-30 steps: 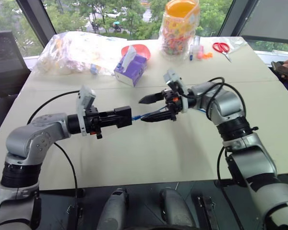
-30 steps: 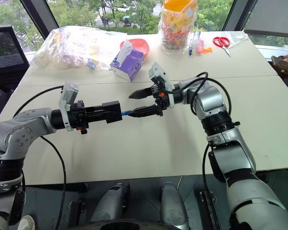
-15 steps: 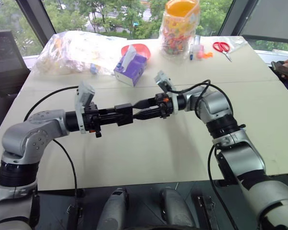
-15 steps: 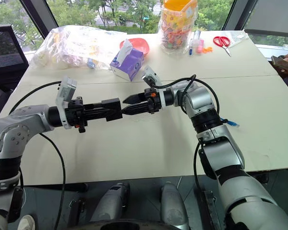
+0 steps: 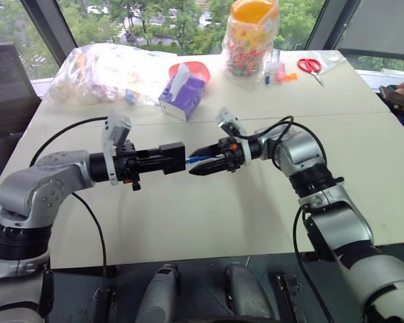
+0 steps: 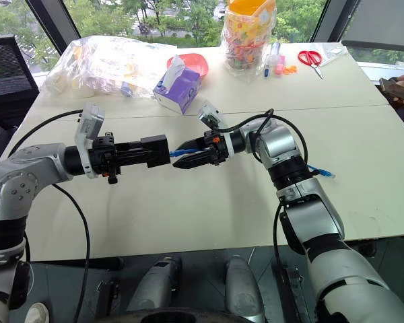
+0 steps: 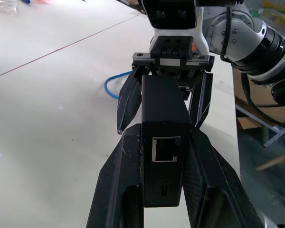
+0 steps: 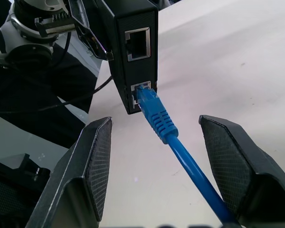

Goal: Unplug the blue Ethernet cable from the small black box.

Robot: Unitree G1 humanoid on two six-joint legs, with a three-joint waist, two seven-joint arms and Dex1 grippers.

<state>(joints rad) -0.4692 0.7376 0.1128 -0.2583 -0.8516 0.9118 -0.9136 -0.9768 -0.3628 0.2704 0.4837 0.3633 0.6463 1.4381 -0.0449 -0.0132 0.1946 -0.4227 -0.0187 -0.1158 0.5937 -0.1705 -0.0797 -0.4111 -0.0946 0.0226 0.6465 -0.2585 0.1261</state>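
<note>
Setting: white table [image 5: 209,215] beside windows; purple tissue box [image 5: 182,97] and red scissors [image 5: 311,67] on its far side.
Left gripper [image 5: 163,160]: fingers clamped on the small black box [image 5: 173,158], held above the table's middle.
Blue Ethernet cable [image 8: 157,118]: plug seated in the box's lower port.
Right gripper [image 8: 154,147]: facing the box from the right, jaws apart on both sides of the cable, not touching it.

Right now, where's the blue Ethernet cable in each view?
Left eye: blue Ethernet cable at centre, between both claws.
Right eye: centre, and past the right forearm.
Left wrist: blue loop on the table.
Right wrist: plug in the lower port.
Shared landmark: small black box.
</note>
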